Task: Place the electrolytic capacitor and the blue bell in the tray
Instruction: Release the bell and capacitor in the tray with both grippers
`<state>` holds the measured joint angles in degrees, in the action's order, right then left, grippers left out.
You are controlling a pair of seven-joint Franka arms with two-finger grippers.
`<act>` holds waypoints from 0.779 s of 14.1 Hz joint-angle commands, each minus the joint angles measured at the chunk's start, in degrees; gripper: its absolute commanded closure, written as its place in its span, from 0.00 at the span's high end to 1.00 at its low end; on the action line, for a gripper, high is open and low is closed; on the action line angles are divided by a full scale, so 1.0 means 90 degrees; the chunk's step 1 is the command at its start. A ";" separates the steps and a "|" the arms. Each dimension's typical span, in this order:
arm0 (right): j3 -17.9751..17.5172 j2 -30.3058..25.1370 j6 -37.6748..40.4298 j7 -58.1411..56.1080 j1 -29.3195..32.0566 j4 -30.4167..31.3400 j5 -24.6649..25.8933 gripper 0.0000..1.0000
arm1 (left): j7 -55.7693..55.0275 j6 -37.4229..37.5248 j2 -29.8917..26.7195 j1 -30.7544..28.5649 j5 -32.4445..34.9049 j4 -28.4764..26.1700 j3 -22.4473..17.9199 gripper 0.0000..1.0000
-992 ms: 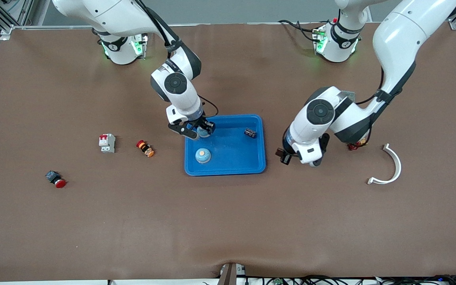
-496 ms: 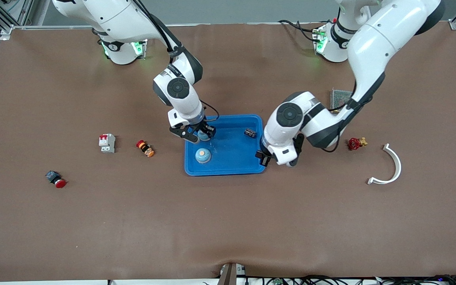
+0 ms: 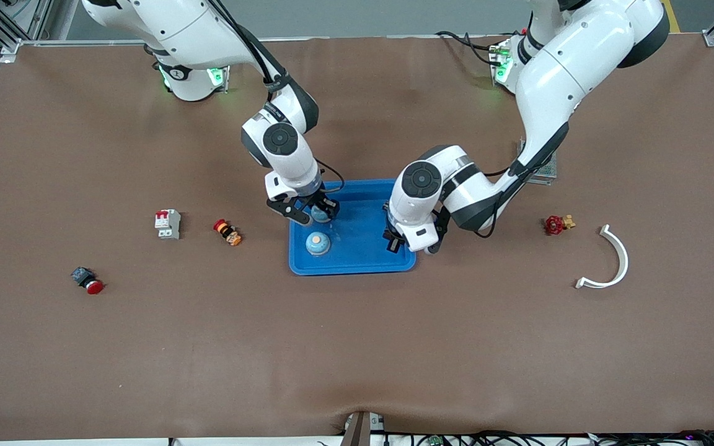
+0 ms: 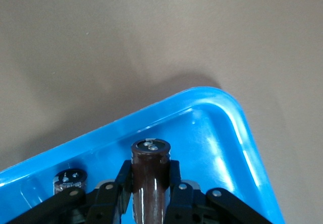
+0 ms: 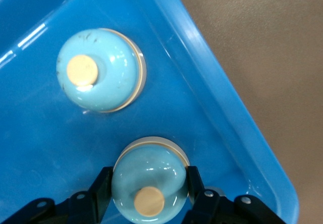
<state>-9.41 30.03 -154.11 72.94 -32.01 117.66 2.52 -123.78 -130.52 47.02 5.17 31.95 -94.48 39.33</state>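
Currently, status is recorded as follows.

Tray [image 3: 363, 263]: set mid-table, between the two arms.

Left gripper [image 3: 394, 238]: brought in from outside the rim toward the left arm's end of the table, now positioned over the tray; fingers are clamped on a brown electrolytic capacitor [image 4: 150, 183].

Second capacitor [image 4: 70, 179]: a dark one is already lying in the tray (hidden under the left arm in the front view).

Right gripper [image 3: 310, 210]: held low in the tray's corner toward the right arm's end; fingers [image 5: 101, 186] are seen against the sides of a blue bell [image 5: 150, 181], and release is judged to be starting.

Second bell [image 3: 318, 243]: already resting in the tray, nearer the front camera.

Meaning for the task: both carried items are now over or in the tray; only letting go is judged to remain.
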 commanded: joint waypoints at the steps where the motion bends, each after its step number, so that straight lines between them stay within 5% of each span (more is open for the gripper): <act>1: 0.0127 0.0091 -0.0094 0.0304 -0.0184 -0.0115 0.0140 1.00 | -0.0075 0.0079 0.0195 0.0109 0.0034 0.0185 -0.0024 0.00; 5: 0.0128 0.0072 0.0013 0.0178 -0.0067 -0.0134 0.0471 1.00 | -0.0065 0.0040 0.0293 0.0148 0.0044 0.0205 -0.0024 0.19; 9: 0.0118 -0.0114 0.0783 -0.0359 0.0158 -0.0416 0.0521 1.00 | -0.0085 0.0040 0.0430 0.0235 0.0044 0.0458 -0.0034 0.95; 11: 0.0089 -0.0231 0.1339 -0.0748 0.0400 -0.0670 0.0521 1.00 | -0.0075 0.0040 0.0381 0.0235 0.0044 0.0605 -0.0034 1.00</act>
<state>-7.85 29.83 -146.72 69.26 -30.83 113.36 6.00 -123.78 -130.58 49.83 6.29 31.95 -91.99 39.32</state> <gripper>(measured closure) 0.000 0.401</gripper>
